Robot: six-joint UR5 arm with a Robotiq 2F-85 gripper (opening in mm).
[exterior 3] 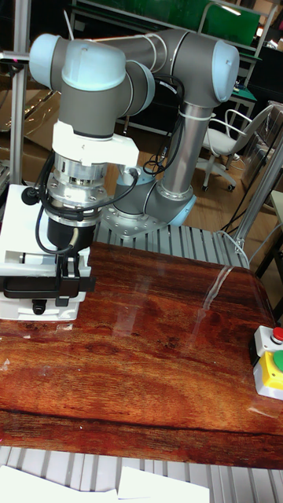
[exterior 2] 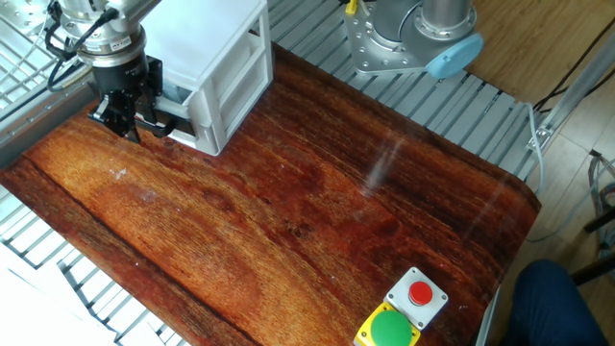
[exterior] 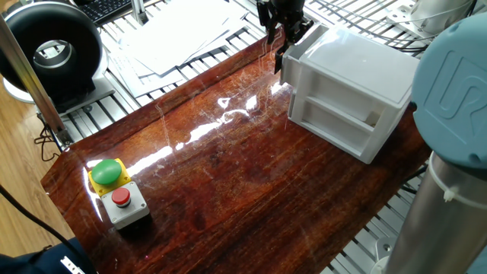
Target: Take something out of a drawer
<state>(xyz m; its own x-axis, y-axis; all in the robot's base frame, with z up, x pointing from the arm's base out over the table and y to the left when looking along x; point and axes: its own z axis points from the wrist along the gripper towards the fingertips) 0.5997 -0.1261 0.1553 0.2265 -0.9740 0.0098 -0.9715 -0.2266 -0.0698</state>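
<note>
The white cabinet (exterior: 358,68) stands at the table's far corner. Its upper drawer (exterior: 306,42) sticks out a little at the end facing my gripper (exterior: 280,53). In the other fixed view the gripper (exterior 2: 120,125) hangs right against the drawer (exterior 2: 175,96) front, fingers pointing down. The tall fixed view shows the gripper (exterior 3: 56,295) low in front of the cabinet (exterior 3: 16,228). How the jaws stand at the drawer front is not clear. The something is hidden; no cube shows in any view.
A grey button box (exterior: 118,194) with green and red buttons sits at the opposite table corner. Papers (exterior: 175,38) and a black round device (exterior: 53,46) lie beyond the table edge. The arm's base (exterior 2: 413,38) stands behind the table.
</note>
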